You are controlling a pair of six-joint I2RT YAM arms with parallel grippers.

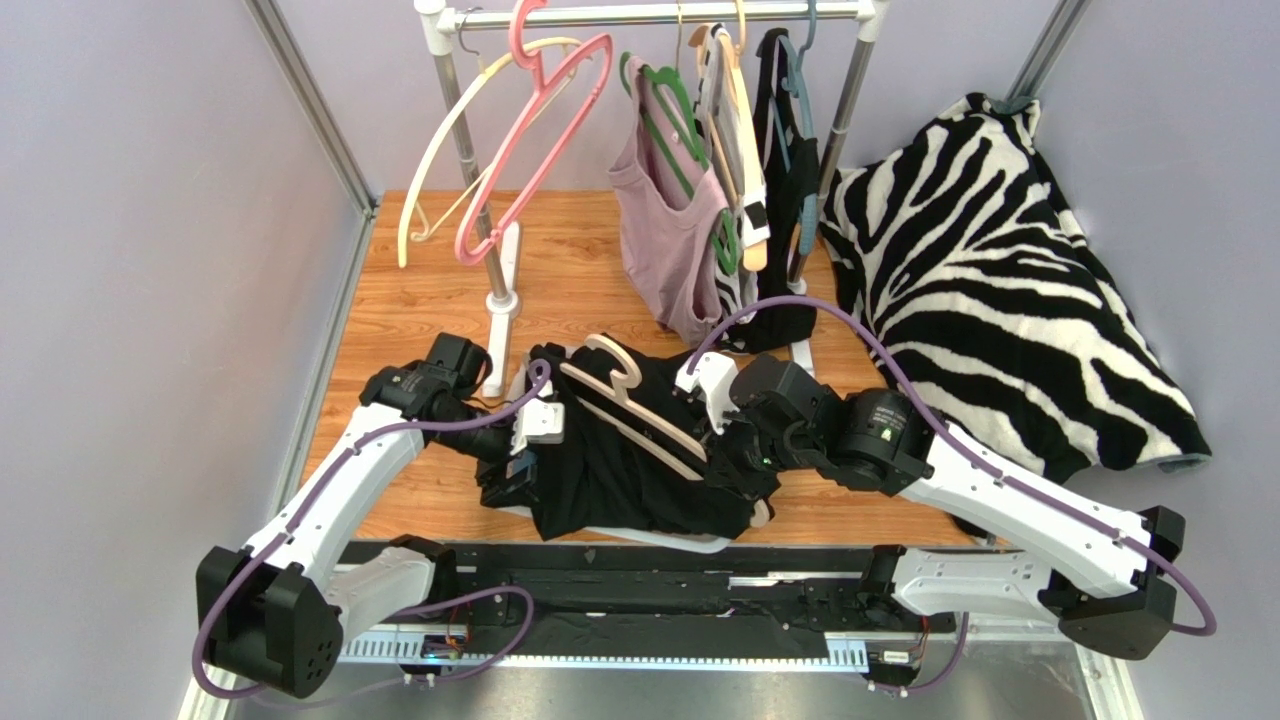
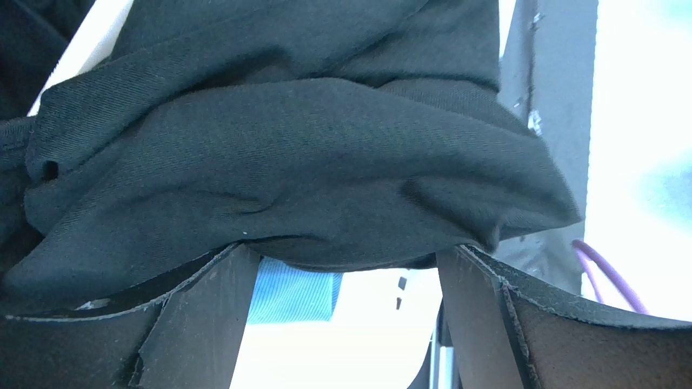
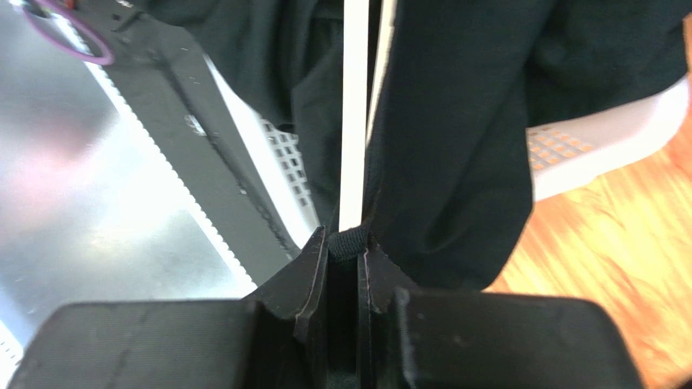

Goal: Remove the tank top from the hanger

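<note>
Looking down from the overhead cam, the black tank top (image 1: 631,473) is draped bunched up over a white basket between the two arms, with the cream hanger (image 1: 643,408) lying across it. Right gripper (image 3: 345,243) is pinched almost closed on a black edge of the top, right beside the hanger's pale bar. Left gripper (image 2: 349,263) is spread wide, with fabric bulging across its fingertips and nothing clamped.

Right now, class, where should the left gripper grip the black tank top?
Probably the bunched left fold of the black tank top, coming from the left: it bulges across the open left gripper, while the right gripper pinches the opposite side.
</note>
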